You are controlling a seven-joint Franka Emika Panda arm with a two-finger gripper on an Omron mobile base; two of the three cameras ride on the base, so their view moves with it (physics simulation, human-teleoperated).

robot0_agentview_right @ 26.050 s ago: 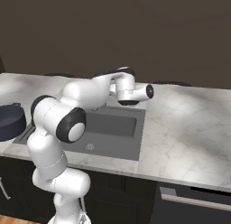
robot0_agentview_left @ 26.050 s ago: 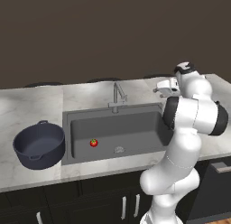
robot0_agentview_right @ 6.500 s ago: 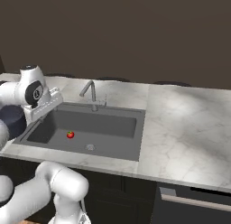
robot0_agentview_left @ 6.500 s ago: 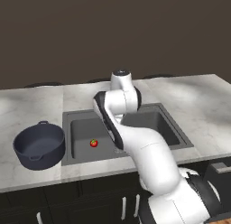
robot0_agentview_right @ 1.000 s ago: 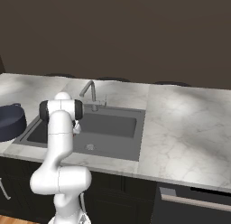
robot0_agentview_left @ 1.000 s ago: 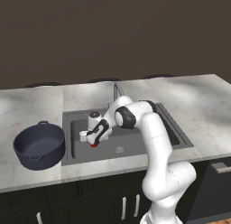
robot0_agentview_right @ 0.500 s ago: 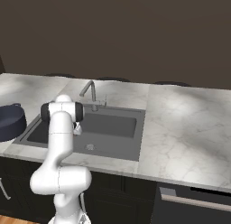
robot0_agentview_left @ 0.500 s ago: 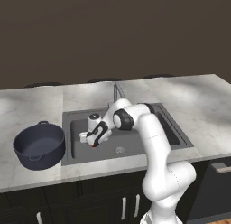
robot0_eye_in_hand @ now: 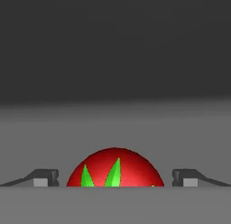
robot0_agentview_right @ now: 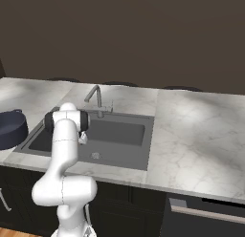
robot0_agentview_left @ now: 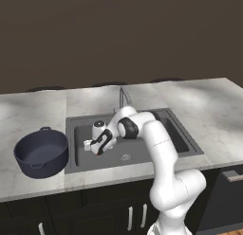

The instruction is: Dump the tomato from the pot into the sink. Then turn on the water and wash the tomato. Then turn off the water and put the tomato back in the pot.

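1. Reaching down into the sink (robot0_agentview_left: 76,130), the end effector (robot0_agentview_left: 95,146) sits low over the tomato (robot0_eye_in_hand: 115,168). Its two fingers are wide apart, with nothing held yet. In the hand view the tomato sits right between the two tips, with a gap on each side.

2. I think the step now is the last one: picking up the tomato to put it back in the pot (robot0_agentview_left: 41,152). No water can be seen coming from the faucet (robot0_agentview_left: 124,95), so the wash looks done, but I can't be sure.

3. Going from left to right in the left base view: the pot stands alone on the surface (robot0_agentview_left: 28,111), just beside the sink. Next comes the sink with the tomato on its floor, a bit left of the drain (robot0_agentview_left: 125,157). The faucet stands at the back rim. More bare surface goes off to the right.

4. Next, the fingers need to close gently on the tomato. It is round and small, so it could roll or pop out if the squeeze is off to one side.

5. Then the arm must lift it up over the left wall of the sink and over the rim of the pot. Those two edges are the main things in the way. The pot has no lid, so it is ready.
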